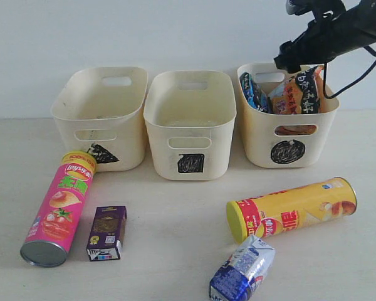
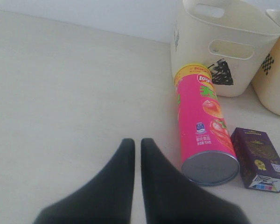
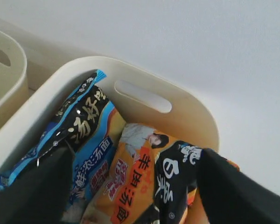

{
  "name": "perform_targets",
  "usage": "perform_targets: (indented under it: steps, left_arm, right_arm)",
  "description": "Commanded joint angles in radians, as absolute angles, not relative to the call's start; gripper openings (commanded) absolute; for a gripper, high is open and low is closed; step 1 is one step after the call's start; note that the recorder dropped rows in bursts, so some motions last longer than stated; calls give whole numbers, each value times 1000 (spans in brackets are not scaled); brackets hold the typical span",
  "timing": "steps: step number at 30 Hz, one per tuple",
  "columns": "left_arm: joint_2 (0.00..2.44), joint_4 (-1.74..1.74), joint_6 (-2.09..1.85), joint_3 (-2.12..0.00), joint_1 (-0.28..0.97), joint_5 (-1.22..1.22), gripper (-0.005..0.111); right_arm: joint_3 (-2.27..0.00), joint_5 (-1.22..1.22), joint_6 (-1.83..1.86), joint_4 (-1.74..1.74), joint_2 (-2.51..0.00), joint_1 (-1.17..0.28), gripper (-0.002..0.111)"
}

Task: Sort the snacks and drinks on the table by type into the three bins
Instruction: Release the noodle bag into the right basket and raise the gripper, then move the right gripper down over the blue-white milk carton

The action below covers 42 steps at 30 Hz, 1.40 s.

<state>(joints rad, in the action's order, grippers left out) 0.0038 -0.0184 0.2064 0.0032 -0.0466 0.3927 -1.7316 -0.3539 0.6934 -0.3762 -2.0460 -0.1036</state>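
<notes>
My right gripper (image 1: 296,58) (image 3: 135,154) hangs open over the circle bin (image 1: 288,128) (image 3: 186,95). The orange-black packet (image 1: 299,94) (image 3: 140,177) and the blue-black packet (image 1: 253,91) (image 3: 86,126) stand inside that bin, below and between the fingers. On the table (image 1: 175,251) the pink tube (image 1: 59,207) (image 2: 203,126) lies by the triangle bin (image 1: 100,116) (image 2: 224,42). Beside it is the purple carton (image 1: 106,233) (image 2: 260,159). The yellow tube (image 1: 291,209) and the blue-and-white pack (image 1: 242,269) lie at the front right. My left gripper (image 2: 137,144) is shut on nothing, well above the table, left of the pink tube.
The square bin (image 1: 190,122) (image 2: 276,84) (image 3: 4,74) stands between the other two, with nothing showing inside it. A plain white wall runs close behind all three bins. The right arm's cable (image 1: 357,72) hangs above the circle bin's right side.
</notes>
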Motion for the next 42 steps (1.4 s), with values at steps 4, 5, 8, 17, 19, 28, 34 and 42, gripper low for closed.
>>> perform_targets:
  steps: [4, 5, 8, 17, 19, 28, 34, 42]
  left_arm:
    - [0, -11, 214, 0, -50, 388, 4]
    - [0, -11, 214, 0, -50, 388, 4]
    - [0, -11, 214, 0, -50, 388, 4]
    - [0, -11, 214, 0, -50, 388, 4]
    - [0, -11, 214, 0, -50, 388, 4]
    - [0, -11, 214, 0, -50, 388, 4]
    - [0, -11, 214, 0, -50, 391, 4]
    - [0, -11, 214, 0, -50, 391, 4]
  right_arm:
    - [-1738, -511, 676, -308, -1949, -100, 27]
    - [-1738, -541, 676, -308, -1939, -100, 19]
    - [-1738, -625, 675, -308, -1914, -100, 0]
    - [-1738, -866, 343, -38, -1862, -100, 0]
    - [-1738, -944, 284, 25, -1851, -100, 0]
    - [-1736, -1171, 186, 103, -1799, -100, 0]
    - [-1732, -1221, 153, 120, -1767, -100, 0]
    - [-1582, -1221, 567, -168, -1701, -100, 0]
